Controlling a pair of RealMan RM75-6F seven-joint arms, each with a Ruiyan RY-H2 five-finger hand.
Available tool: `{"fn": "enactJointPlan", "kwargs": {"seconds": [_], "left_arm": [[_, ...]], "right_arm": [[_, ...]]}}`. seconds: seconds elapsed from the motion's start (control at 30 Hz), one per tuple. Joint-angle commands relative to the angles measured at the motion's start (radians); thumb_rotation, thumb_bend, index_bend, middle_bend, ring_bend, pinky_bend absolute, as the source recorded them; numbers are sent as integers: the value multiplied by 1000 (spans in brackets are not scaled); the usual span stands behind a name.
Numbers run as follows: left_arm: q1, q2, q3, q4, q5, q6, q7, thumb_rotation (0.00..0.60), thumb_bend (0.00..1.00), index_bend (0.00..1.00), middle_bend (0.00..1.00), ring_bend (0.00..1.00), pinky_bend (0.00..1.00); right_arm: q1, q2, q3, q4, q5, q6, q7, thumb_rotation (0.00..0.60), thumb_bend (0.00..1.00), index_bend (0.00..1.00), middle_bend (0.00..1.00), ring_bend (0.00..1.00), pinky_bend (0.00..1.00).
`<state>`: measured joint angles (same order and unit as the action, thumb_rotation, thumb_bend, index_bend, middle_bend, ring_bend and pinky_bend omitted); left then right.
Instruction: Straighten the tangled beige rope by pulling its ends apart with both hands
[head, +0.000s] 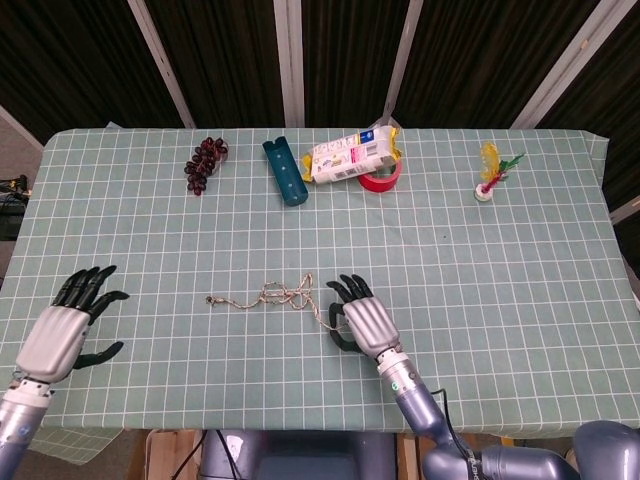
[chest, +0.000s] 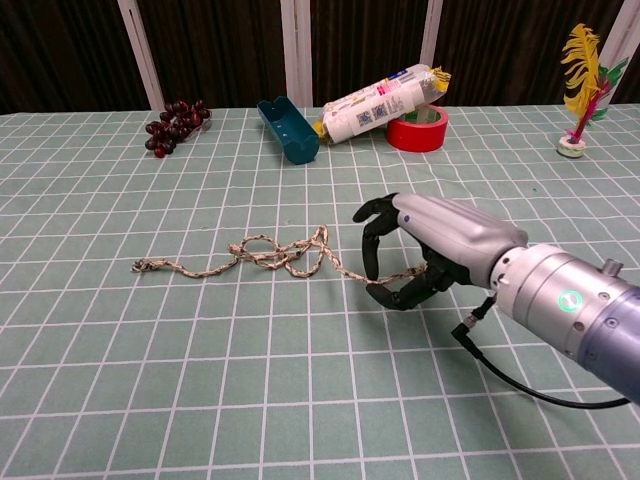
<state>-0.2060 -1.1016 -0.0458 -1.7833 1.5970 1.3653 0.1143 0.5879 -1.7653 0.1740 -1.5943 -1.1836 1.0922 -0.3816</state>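
The beige rope (head: 268, 296) lies in loose loops at the table's middle, and its frayed left end (chest: 140, 266) rests free on the cloth. Its right end runs into my right hand (chest: 432, 248), which pinches it between thumb and curled fingers just above the cloth; that hand (head: 366, 322) sits right of the tangle. My left hand (head: 66, 332) hovers over the table's near left corner with fingers spread and nothing in it, well left of the rope's free end. The chest view does not show the left hand.
Along the far side lie a bunch of dark grapes (head: 203, 163), a teal tray (head: 285, 172), a snack packet (head: 350, 156) on a red tape roll (head: 382, 178), and a feathered shuttlecock (head: 491, 176). A black cable (chest: 520, 380) trails from my right wrist.
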Motion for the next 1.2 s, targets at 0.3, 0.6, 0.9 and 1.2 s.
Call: {"fn": "enactJointPlan", "kwargs": {"seconds": [0.3, 0.6, 0.9, 1.2], "left_arm": [[-238, -320, -163, 11, -362, -217, 390, 600, 342, 415, 88, 0, 0], [-320, -494, -196, 115, -536, -230, 512, 600, 393, 465, 104, 0, 0], [-370, -577, -189, 178, -603, -232, 569, 600, 418, 486, 104, 0, 0], [-399, -625, -183, 215, -655, -227, 595, 600, 442, 515, 104, 0, 0]], "right_arm": [[-14, 22, -25, -46, 4, 14, -21, 600, 437, 629, 174, 0, 0], [-15, 51, -20, -68, 8, 19, -23, 600, 438, 629, 174, 0, 0], [-17, 71, -17, -84, 10, 24, -21, 600, 439, 629, 174, 0, 0], [-15, 84, -15, -95, 11, 25, -20, 600, 439, 629, 174, 0, 0]]}}
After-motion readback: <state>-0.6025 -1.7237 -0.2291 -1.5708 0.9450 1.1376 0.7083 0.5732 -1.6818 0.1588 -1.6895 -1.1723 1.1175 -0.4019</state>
